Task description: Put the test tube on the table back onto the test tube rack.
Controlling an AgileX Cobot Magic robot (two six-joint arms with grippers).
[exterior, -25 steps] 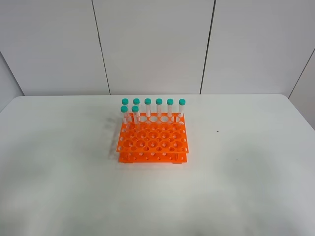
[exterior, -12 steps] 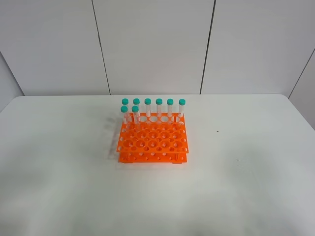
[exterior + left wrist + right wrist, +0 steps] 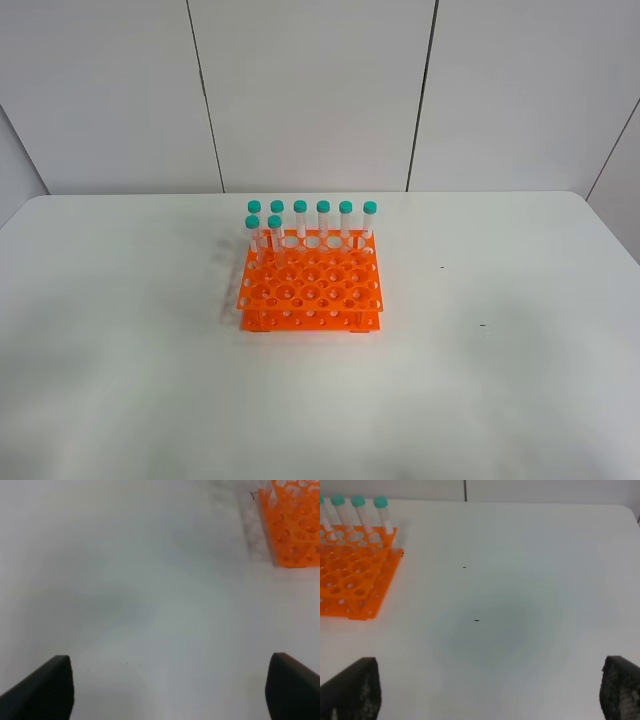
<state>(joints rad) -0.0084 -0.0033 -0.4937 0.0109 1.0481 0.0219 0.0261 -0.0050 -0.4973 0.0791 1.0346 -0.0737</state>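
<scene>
The table [image 3: 520, 400] is spreading out wide and white on every side of the test tube rack [image 3: 311, 290], which is sitting near the middle, a little toward the far edge and well apart from the rounded corners. Eight teal-capped tubes are standing upright in it: six along the far row and two just in front at the left end, the test tube [image 3: 275, 236] among them, with none lying on the tabletop. Two tiny dark specks [image 3: 482, 324] are showing on the surface to the right of the rack. The left gripper [image 3: 170, 687] is hanging over bare table with its fingers spread wide, the rack's corner at the rim of its view. The right gripper [image 3: 492, 692] is likewise gaping wide over open table beside the rack.
</scene>
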